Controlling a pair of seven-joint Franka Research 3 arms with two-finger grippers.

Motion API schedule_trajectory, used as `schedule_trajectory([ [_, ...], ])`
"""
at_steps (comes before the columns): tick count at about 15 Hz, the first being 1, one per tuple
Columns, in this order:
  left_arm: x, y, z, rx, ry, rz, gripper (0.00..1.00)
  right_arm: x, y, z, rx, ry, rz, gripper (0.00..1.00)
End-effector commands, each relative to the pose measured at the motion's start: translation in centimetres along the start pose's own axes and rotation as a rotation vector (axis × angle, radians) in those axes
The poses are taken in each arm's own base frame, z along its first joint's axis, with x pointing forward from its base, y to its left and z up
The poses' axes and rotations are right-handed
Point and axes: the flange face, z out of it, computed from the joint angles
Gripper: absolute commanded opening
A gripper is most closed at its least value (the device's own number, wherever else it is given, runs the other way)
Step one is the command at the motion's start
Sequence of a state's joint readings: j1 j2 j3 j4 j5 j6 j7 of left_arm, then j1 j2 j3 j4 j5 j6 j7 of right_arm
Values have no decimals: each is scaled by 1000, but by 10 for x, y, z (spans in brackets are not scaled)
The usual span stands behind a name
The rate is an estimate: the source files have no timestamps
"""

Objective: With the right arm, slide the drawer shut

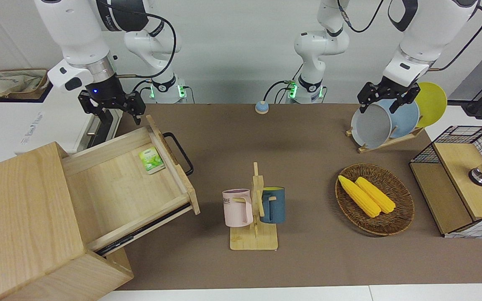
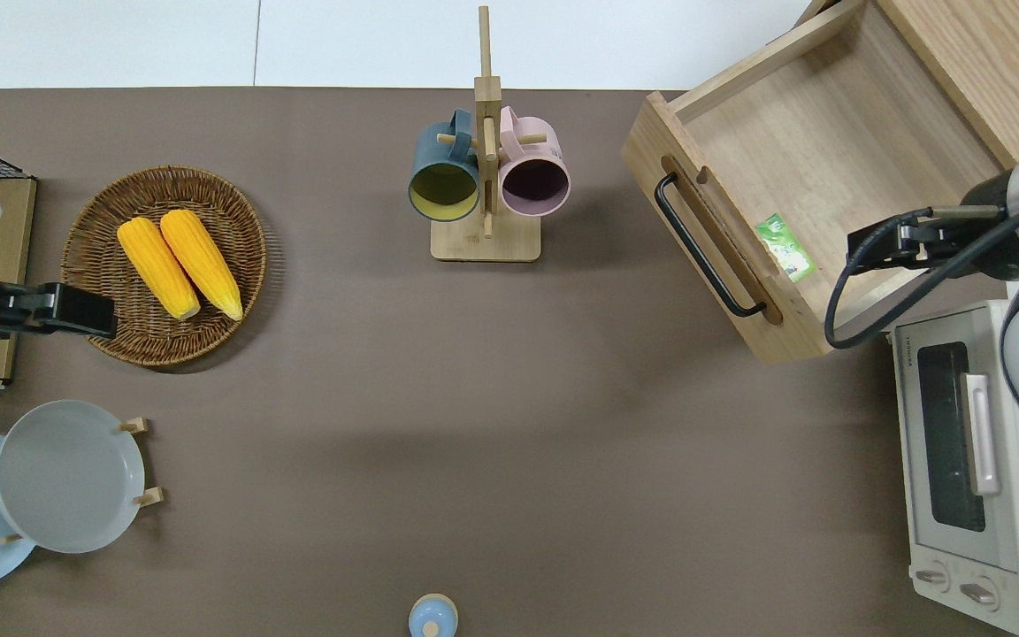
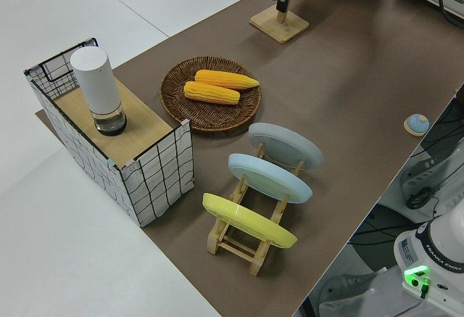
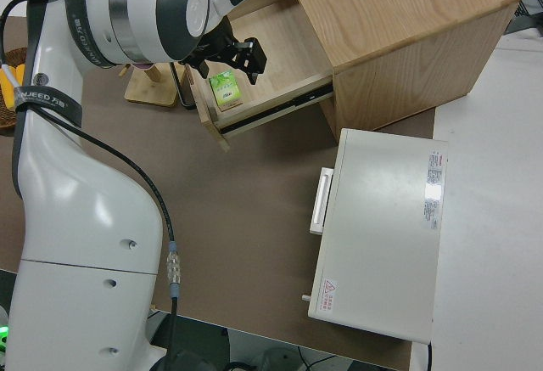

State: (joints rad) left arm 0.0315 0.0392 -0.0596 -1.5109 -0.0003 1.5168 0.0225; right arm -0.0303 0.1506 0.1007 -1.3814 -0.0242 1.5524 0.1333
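Observation:
The drawer [image 1: 119, 184] stands pulled far out of the large wooden box [image 1: 19, 217] at the right arm's end of the table. Its black bar handle [image 1: 181, 152] faces the middle of the table. A small green packet [image 1: 151, 159] lies inside, against the front panel. My right gripper [image 1: 113, 110], blue light on, hangs open and holds nothing. In the overhead view the right gripper [image 2: 885, 243] is over the inside of the drawer [image 2: 819, 150], by the side wall nearest the robots and well back from the handle [image 2: 704, 252]. The left arm is parked.
A white toaster oven [image 2: 969, 460] sits nearer to the robots than the drawer. A mug rack [image 1: 254, 209] with two mugs stands mid-table. Toward the left arm's end are a wicker basket [image 1: 396, 225] with corn, a plate rack [image 1: 387, 121] and a wire-mesh cabinet [image 1: 458, 188].

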Motion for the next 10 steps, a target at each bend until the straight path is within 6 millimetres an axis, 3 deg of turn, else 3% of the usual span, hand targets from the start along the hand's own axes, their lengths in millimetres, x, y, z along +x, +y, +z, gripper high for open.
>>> schedule_trajectory([
  [1,1,-1,-4,16,-5,11,993,-4,0,-7,-1,12,-9,983],
  [10,1,-1,-4,16,-5,11,993,-5,-7,-7,-12,14,-39,981],
])
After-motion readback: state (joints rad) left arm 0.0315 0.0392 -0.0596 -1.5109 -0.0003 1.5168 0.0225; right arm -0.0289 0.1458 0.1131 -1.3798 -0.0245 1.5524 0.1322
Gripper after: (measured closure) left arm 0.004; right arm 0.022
